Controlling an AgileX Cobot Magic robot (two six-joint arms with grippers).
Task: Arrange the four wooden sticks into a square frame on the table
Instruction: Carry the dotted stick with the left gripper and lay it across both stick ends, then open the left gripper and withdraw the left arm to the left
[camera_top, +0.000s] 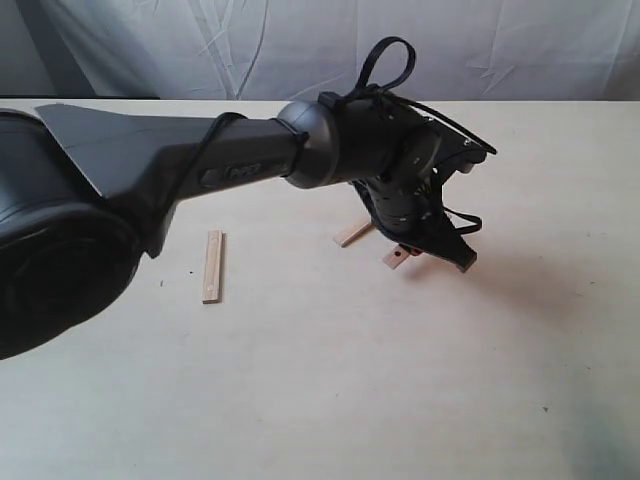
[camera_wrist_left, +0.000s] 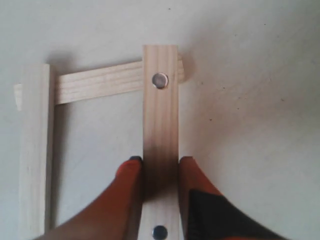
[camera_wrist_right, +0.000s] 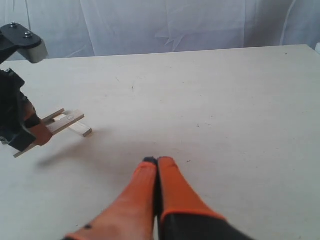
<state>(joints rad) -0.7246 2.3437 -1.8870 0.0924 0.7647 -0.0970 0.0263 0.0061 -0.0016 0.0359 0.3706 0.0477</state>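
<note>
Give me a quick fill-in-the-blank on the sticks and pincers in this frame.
1. The stick in the left pincer has ____ round spots.
2. The right pincer is ____ and holds nothing.
3. The left wrist view shows ____ sticks in all.
4. Away from them, ____ lone stick lies on the table.
Missing words: two; shut; three; one.
</note>
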